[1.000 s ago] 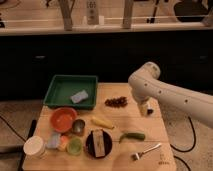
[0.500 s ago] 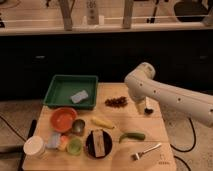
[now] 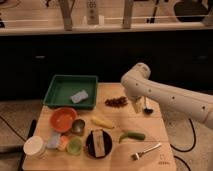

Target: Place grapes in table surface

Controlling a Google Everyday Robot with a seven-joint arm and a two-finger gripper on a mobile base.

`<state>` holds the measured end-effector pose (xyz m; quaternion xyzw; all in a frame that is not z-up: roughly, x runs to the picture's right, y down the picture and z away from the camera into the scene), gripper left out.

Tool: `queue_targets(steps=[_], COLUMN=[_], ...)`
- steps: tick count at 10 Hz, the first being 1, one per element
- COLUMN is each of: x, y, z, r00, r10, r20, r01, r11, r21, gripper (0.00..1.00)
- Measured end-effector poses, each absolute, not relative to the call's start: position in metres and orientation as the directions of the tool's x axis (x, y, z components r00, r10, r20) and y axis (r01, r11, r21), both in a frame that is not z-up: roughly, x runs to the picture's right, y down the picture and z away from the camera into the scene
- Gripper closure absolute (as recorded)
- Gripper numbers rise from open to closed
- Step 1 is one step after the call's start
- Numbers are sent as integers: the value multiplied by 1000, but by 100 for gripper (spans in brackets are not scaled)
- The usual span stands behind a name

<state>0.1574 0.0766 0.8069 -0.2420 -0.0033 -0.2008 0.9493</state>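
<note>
The grapes (image 3: 116,101), a small dark red-purple bunch, lie on the light tan wooden table surface (image 3: 150,127) near its back edge, right of the green tray. My white arm reaches in from the right. Its gripper (image 3: 136,105) hangs down just right of the grapes, well above the tabletop and apart from the bunch.
A green tray (image 3: 59,86) holding a blue sponge (image 3: 79,96) stands at the back left. An orange bowl (image 3: 63,119), a yellow banana-like piece (image 3: 102,121), a green pepper (image 3: 131,135), a dark plate (image 3: 98,143), a fork (image 3: 146,151) and a white cup (image 3: 34,146) lie toward the front.
My arm and gripper have moved left, closer to the grapes. The grapes and other items have not moved.
</note>
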Motion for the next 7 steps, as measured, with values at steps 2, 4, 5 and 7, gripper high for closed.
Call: queue_targets(steps=[2,4,5,7], x=[147,138,135,129], y=[76,75,75,76], z=[813,819,821,826], r00=[909,897,893,884], r10=[-399,-418,-426,-438], r20=[121,142,149,165], r01=[408,436,446,465], r11=[794,786,783,776], r21=[-451,-439,-434,-426], gripper=[20,20,20,20])
